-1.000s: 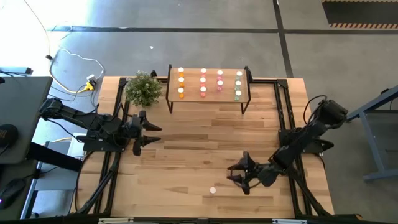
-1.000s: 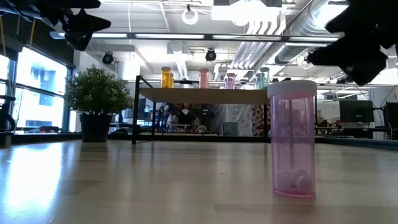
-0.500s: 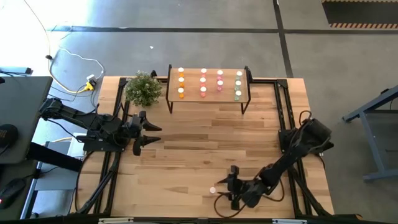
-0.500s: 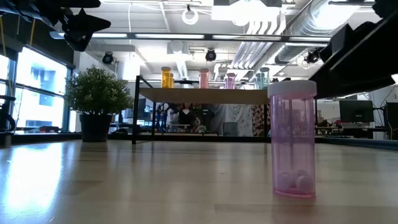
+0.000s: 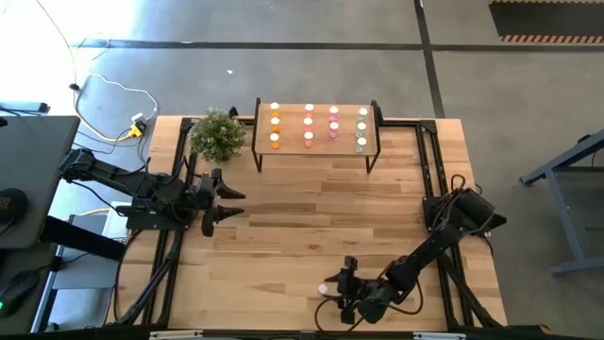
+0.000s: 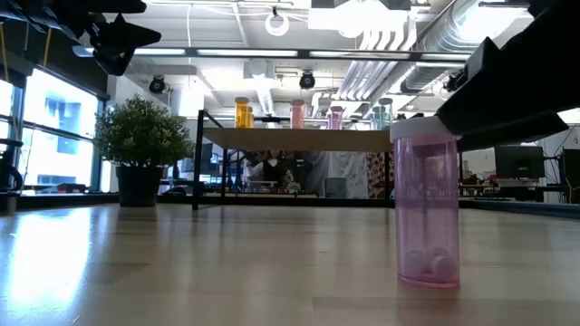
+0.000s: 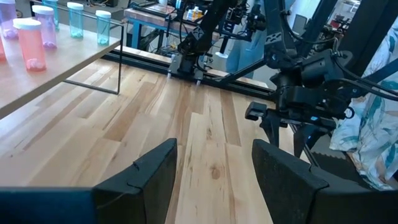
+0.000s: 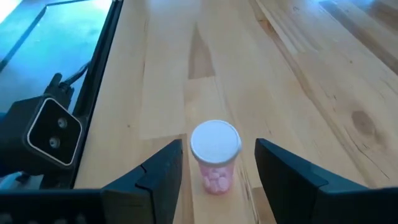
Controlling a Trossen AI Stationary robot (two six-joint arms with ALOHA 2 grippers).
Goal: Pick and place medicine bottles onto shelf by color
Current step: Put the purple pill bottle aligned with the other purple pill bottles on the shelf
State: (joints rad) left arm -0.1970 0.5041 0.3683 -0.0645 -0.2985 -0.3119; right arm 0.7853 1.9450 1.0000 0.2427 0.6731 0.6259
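A small light pink medicine bottle with a white cap [image 5: 323, 288] stood alone near the bottom middle of the high view, on the big wooden plank table [image 5: 302, 227]. In the low view this pink bottle [image 6: 426, 204] stood upright on the right side, with little pale pills at its bottom.

The right gripper [image 5: 342, 286] sat at the bottom middle of the high view, just beside the bottle. Its two dark fingers [image 8: 158, 171] were spread apart, one on each side of the bottle [image 8: 215, 155], not touching it.

The small wooden shelf with black metal legs [image 5: 317, 149] stood at the top middle of the high view. Rows of tiny white-capped bottles [image 5: 317, 124] stood on it, orange on the left, then pink ones, then pale green on the right. A green potted plant [image 5: 217, 135] stood just left of the shelf.

The left gripper [image 5: 225, 203] waited at the left side of the table, well apart from the bottle, with its fingers [image 7: 155, 171] spread open and holding nothing.
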